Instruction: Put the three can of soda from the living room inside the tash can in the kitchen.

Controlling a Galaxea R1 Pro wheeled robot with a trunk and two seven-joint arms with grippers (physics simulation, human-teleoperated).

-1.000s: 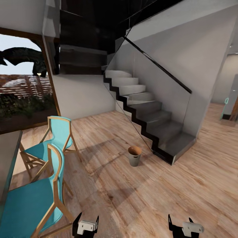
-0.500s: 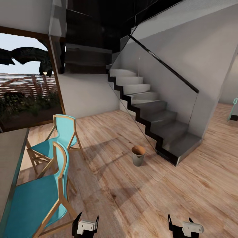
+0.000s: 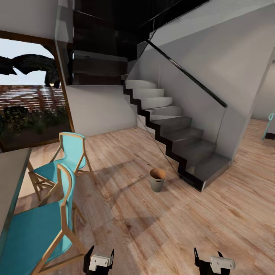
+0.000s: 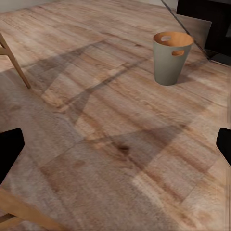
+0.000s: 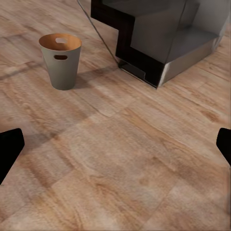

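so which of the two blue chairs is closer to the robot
The chair at the lower left edge of the head view, beside the table. The other chair stands behind it, further toward the window.

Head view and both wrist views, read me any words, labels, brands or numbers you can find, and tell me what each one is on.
No readable text in any view.
The pale grey tapered bin with copper-brown inside is unmarked.
The turquoise wood-framed chairs and grey staircase are also unmarked.

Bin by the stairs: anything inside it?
The tash can shows a copper-brown inner wall with a handle cutout and no can near the rim. Its bottom is hidden by the wall, so I cannot tell.
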